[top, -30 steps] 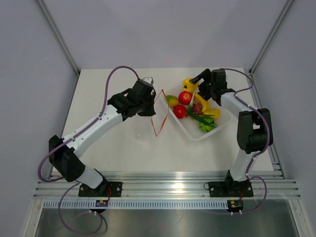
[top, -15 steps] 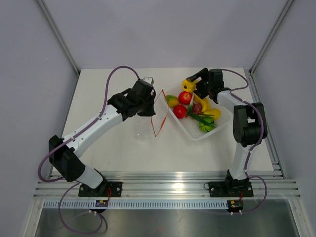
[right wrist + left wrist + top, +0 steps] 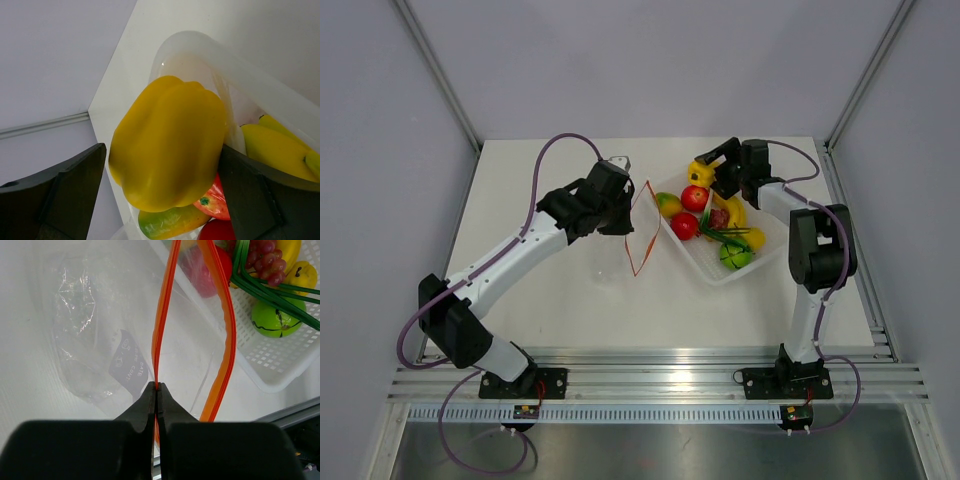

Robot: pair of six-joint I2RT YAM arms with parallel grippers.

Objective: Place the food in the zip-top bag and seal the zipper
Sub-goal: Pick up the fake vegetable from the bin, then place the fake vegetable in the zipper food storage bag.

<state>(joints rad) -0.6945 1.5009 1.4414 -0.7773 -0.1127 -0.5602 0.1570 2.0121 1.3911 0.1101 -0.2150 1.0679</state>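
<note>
One bag, tray; perhaps nine foods.

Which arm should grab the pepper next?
Right. The right end effector, open, straddles the pepper; the left end effector is shut on the zipper, holding the bag open.

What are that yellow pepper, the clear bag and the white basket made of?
The yellow pepper looks like moulded plastic: smooth, softly shiny. The clear bag is thin plastic film: see-through, crinkled, glinting. The white basket is probably stiff translucent plastic, its floor pierced with small square holes.
</note>
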